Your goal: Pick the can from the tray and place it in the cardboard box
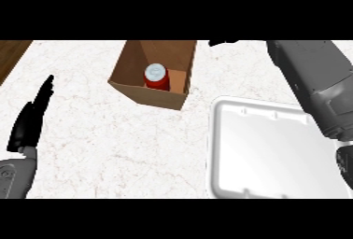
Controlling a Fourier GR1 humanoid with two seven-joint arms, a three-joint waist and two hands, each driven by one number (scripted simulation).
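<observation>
- One can [156, 78] (red body, pale top) stood upright inside the cardboard box [153, 97], in the upper middle of the frame. It sat toward the box's near wall.
- Box was brown and open at the top. It sat slightly skewed on the pale speckled counter [117, 144], with its near wall facing down-frame.
- Tray [276, 154] was white and took up the lower right of the frame. Its upper-left corner lay near the box's lower-right corner, with a strip of counter between them (no contact). The can was in the box, well apart from the tray.
- Left hand [27, 121] showed at the left edge, mid height. Its fingers were straight and pointed up-frame: released, holding nothing, resting. Its grey forearm [14, 179] came in at the lower left corner.
- Right forearm [317, 79] ran from the right edge up toward the top of the frame, passing over the tray's right side.
- Right hand [222, 42] showed only as a black sliver at the top edge, just right of the box's upper-right corner. It was cut off there, so I couldn't tell if it was released or clenched. It was clear of the can.
- Dark wood strip [12, 53] showed in the upper left corner, beside the counter.
</observation>
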